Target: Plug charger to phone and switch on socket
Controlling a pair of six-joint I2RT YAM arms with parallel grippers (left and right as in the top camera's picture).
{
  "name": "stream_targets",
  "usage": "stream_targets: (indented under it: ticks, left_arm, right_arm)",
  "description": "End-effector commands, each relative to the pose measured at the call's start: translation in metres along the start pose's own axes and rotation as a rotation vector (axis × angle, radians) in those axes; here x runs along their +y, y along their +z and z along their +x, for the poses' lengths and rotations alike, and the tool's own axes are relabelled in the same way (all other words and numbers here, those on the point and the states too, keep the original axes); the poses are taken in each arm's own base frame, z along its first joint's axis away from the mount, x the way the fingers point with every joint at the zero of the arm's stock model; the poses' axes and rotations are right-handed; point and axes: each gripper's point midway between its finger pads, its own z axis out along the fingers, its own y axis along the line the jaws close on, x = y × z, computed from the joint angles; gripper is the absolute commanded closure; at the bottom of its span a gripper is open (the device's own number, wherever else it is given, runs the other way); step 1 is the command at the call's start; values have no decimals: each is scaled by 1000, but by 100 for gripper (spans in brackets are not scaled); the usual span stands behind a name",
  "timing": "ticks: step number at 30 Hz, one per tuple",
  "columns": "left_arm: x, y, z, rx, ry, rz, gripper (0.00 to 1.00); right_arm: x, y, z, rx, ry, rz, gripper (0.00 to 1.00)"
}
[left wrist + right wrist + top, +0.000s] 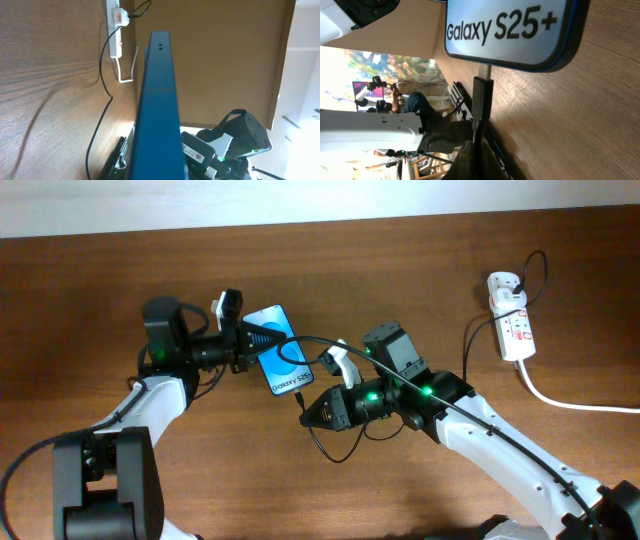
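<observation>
The phone (pixel 279 350), blue screen up with "Galaxy S25+" text, is held by its left long side by my left gripper (pixel 243 340), which is shut on it. In the left wrist view the phone shows edge-on as a blue bar (pixel 157 100) rising from the jaws (pixel 152 170). My right gripper (pixel 308 413) is shut on the charger's black plug tip (pixel 482 95), which points at the phone's bottom edge (pixel 505 30) and reaches it. The thin black cable (pixel 470 340) runs to the white adapter (pixel 505 283) on the socket (pixel 512 320) at the far right.
The socket's thick white cord (pixel 570 402) trails off to the right edge. A loop of black cable (pixel 330 452) lies on the wooden table (pixel 200 480) under my right gripper. The socket (pixel 116 35) and cable (pixel 102 95) also show in the left wrist view.
</observation>
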Motion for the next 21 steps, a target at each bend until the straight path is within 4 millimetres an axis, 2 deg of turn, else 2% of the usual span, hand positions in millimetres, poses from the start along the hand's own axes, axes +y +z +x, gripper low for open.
stream_targets:
  ticks: [1, 5, 12, 21]
  left_arm:
    - [-14, 0, 5, 34, 60, 24, 100]
    - [-14, 0, 5, 38, 59, 26, 100]
    - [-14, 0, 5, 39, -46, 23, 100]
    - [-16, 0, 9, 61, 39, 37, 100]
  right_arm:
    - [7, -3, -2, -19, -41, -1, 96]
    - [8, -3, -5, -28, -54, -7, 96]
    - [7, -2, -4, -24, -48, -5, 96]
    - [10, -2, -7, -34, -66, -16, 95]
